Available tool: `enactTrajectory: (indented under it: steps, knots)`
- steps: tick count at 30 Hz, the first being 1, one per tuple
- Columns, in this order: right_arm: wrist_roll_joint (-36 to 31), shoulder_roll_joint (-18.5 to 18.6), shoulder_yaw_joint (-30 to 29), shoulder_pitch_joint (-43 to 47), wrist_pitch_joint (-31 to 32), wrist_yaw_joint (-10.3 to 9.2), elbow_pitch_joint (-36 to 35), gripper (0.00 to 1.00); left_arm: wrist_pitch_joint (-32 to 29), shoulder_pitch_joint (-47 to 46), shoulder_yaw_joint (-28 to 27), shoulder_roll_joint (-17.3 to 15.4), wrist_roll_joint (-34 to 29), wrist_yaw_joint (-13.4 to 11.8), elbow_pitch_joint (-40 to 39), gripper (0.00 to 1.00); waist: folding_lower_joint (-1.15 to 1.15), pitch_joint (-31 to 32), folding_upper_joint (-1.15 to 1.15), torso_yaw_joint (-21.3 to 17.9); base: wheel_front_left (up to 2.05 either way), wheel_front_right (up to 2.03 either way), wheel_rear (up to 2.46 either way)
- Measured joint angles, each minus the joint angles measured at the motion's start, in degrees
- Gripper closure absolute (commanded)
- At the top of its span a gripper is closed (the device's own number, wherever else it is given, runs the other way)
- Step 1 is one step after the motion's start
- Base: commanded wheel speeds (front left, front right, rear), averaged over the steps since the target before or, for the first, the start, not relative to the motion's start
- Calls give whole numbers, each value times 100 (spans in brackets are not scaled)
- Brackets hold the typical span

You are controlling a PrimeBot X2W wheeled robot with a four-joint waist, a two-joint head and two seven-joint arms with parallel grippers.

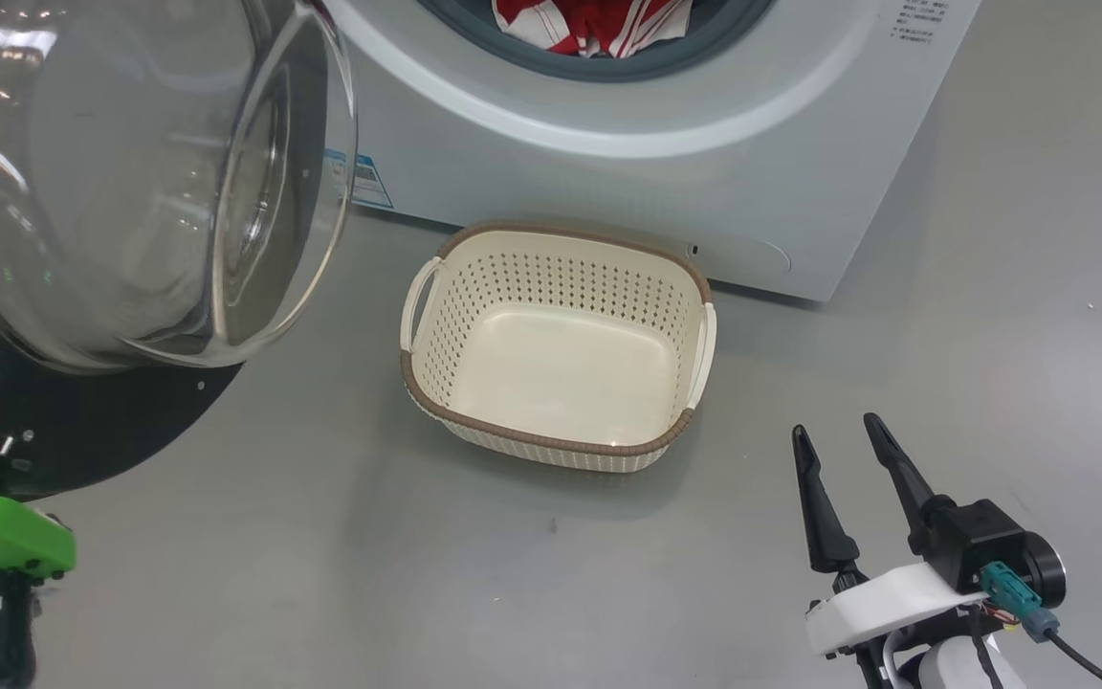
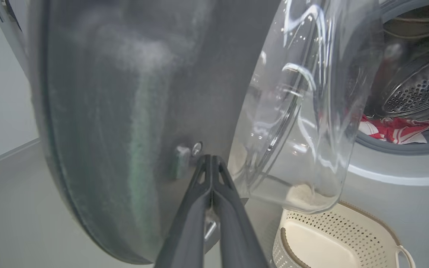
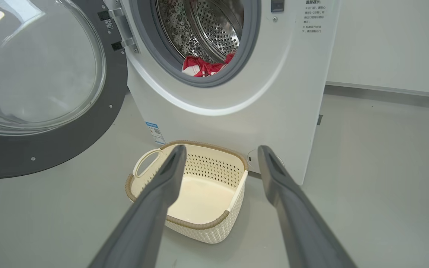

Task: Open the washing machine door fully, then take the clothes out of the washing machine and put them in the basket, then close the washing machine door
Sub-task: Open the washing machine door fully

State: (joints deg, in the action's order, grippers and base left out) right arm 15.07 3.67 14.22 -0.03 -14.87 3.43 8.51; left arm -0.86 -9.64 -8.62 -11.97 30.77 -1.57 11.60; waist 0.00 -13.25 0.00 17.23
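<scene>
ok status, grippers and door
left gripper shut at the door rim. right gripper open, empty. door open, clothes in drum, basket empty. nothing blocking.

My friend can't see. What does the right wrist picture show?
The washer stands with its door open and red clothes lying in the drum. An empty basket sits on the floor before it, beyond the open right gripper.

A smooth, pale grey floor with a soft sheen runs back to a plain white wall edged by a low skirting board.
</scene>
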Motion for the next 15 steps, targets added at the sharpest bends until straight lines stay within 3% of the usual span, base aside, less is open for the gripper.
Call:
enactTrajectory:
  steps: [15]
  knots:
    - [-112,157,-52,-329,0,-2,-37,0,120,-597,-645,-398,327,-41,637,100,0,-606,0,-98,0,0,0]
